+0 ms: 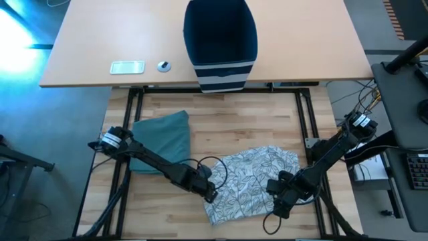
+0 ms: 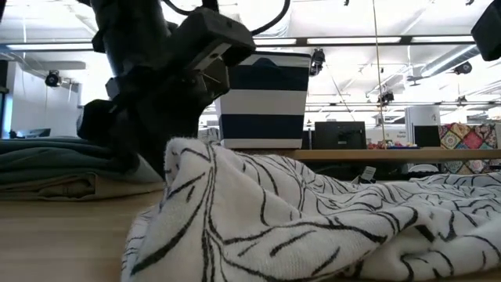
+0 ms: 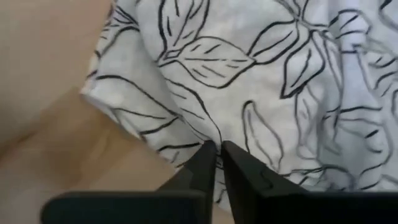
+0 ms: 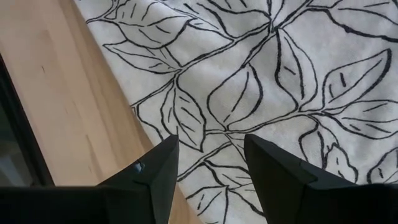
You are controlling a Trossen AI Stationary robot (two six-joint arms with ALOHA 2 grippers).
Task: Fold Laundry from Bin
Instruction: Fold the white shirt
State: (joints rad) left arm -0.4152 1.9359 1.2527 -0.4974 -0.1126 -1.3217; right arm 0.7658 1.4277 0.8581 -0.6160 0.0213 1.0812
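A white cloth with a black leaf print (image 1: 257, 174) lies crumpled on the wooden table. A folded teal-green garment (image 1: 164, 137) rests flat at its left. The navy bin (image 1: 221, 40), with white stripes at its base, stands on the far desk. My left gripper (image 3: 217, 152) is at the cloth's left edge, shut on it. My right gripper (image 4: 211, 149) stands open over the cloth's front edge (image 4: 143, 118), one finger on either side of a printed leaf. I cannot tell whether it touches the cloth. My left gripper (image 1: 210, 194) pinches the leaf-print cloth at its left edge (image 3: 199, 140) between its two fingertips. The fingers slant down from the table's left. The cloth stands up in a small ridge (image 2: 184, 153) at the fingers, and the rest of it lies slack on the table.
A small white flat device (image 1: 127, 67) and a little round object (image 1: 164, 65) lie on the far desk, left of the bin. Bare wood shows between the cloth and the desk. Black frame rails (image 1: 307, 127) run along the table's sides.
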